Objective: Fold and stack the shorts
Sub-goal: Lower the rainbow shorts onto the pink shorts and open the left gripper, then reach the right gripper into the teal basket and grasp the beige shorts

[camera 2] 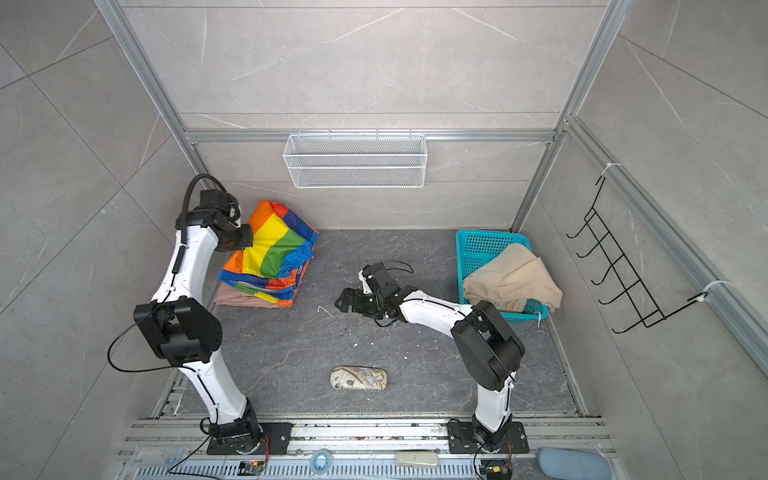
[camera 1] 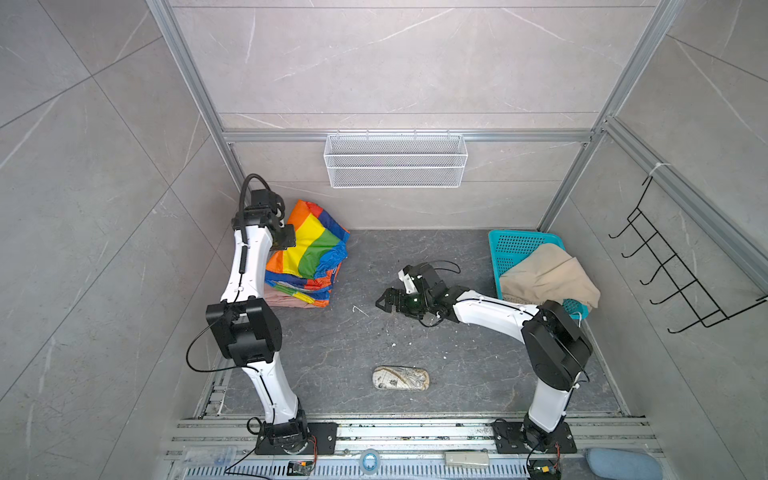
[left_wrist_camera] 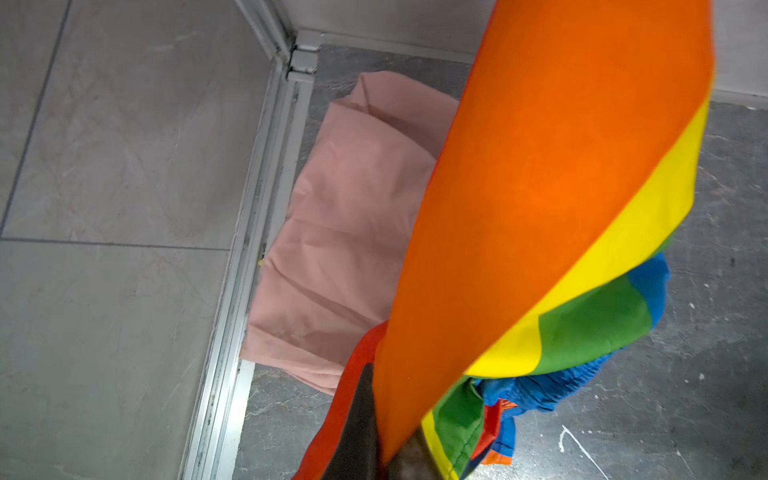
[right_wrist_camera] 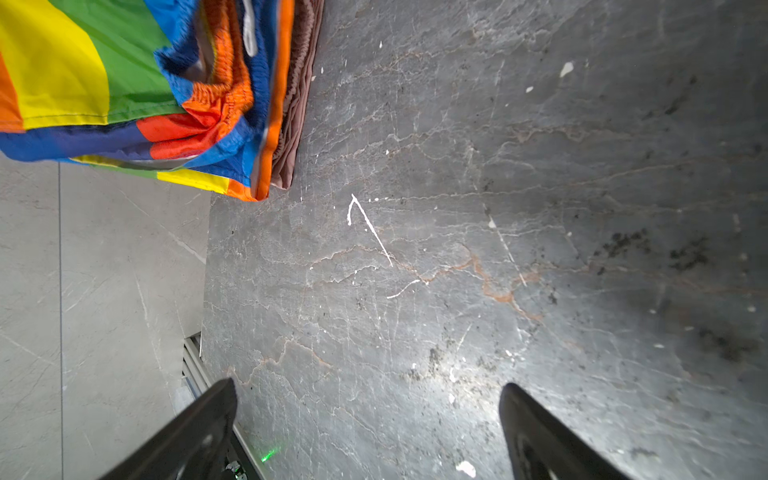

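Your left gripper (left_wrist_camera: 386,449) is clamped on an edge of the rainbow-striped shorts (camera 1: 309,253), holding that flap up. The rest of them lies below the hand, on top of the dusty pink shorts (left_wrist_camera: 345,232), which are folded flat. So one pair looks done and the second is mid-fold on the stack. The beige shorts (camera 1: 548,276) wait, draped over the teal basket (camera 1: 519,241) behind your right gripper (right_wrist_camera: 370,386), whose jaws stand wide apart over bare tabletop, with the stack ahead of them. Only the left wrist view shows the pink pair's full spread. The top views catch just its edge, and only they show the beige pair.
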### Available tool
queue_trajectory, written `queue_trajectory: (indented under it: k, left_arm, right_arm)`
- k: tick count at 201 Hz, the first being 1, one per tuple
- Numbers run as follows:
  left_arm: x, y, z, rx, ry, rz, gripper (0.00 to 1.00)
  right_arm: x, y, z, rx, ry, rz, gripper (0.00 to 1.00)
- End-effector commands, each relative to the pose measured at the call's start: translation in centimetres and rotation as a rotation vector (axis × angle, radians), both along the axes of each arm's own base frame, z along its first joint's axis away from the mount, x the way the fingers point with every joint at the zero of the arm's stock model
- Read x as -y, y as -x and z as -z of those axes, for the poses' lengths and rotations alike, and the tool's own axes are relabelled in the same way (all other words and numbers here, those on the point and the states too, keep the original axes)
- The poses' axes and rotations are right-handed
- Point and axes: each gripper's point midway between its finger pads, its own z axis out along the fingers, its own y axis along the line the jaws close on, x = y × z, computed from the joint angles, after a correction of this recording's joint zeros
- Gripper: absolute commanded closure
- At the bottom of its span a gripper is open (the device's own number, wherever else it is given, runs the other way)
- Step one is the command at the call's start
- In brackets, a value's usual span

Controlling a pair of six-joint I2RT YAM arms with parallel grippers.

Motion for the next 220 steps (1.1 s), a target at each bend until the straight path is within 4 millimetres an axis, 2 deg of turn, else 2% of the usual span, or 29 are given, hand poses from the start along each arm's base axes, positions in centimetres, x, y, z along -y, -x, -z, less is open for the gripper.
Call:
queue_trajectory:
  k: [1,44,83,102,113,131,132,137,139,164,187,201,220]
  left_arm:
    - [-0.4,-1.2,-0.9,0.091,0.069,-0.027,1.00]
    - [-3.1,-2.6,3.5,0.042,0.095,-0.055,1.00]
    - [-5.4,-3.8,5.4,0.031,0.114,-0.082,1.00]
    - [-6.2,-4.2,7.0,-0.007,0.105,-0.104,1.00]
    - [-6.5,-4.1,7.8,-0.038,0.121,-0.131,0.74]
    - [-6.2,-3.9,7.5,-0.046,0.160,-0.148,0.38]
    - [-6.1,-3.9,7.5,-0.044,0.162,-0.149,0.35]
    - [-6.0,-3.9,7.0,-0.028,0.174,-0.154,0.05]
    - [-5.9,-3.9,6.8,-0.023,0.179,-0.155,0.02]
    - [-4.0,-3.8,3.6,0.067,0.269,-0.135,0.00]
    - [-0.7,-3.6,-0.2,0.143,0.323,-0.067,0.00]
    - [3.1,-3.4,-2.9,0.196,0.312,0.025,0.00]
    - [9.7,-2.7,-5.9,0.266,0.243,0.180,0.00]
  right_arm:
    - [-0.7,-0.1,0.0,-0.003,-0.011,0.003,0.00]
    - [-0.3,0.8,1.0,-0.032,-0.009,0.007,0.00]
    - [0.6,1.6,2.2,-0.055,0.015,0.012,0.00]
    - [0.8,1.9,2.4,-0.060,0.021,0.014,0.00]
    - [1.0,2.0,2.2,-0.060,0.023,0.013,0.00]
    - [1.5,2.3,1.6,-0.045,0.039,0.009,0.00]
    - [1.6,2.3,1.6,-0.044,0.042,0.009,0.00]
    - [1.8,2.4,1.2,-0.036,0.049,0.010,0.00]
    - [1.9,2.4,1.0,-0.029,0.050,0.011,0.00]
    - [4.0,2.0,-1.8,0.043,0.091,0.029,0.00]
    - [8.0,0.5,-4.8,0.101,0.118,0.107,0.00]
    - [11.8,-0.8,-6.6,0.125,0.138,0.190,0.00]
    - [18.7,-2.6,-8.6,0.164,0.222,0.355,0.00]
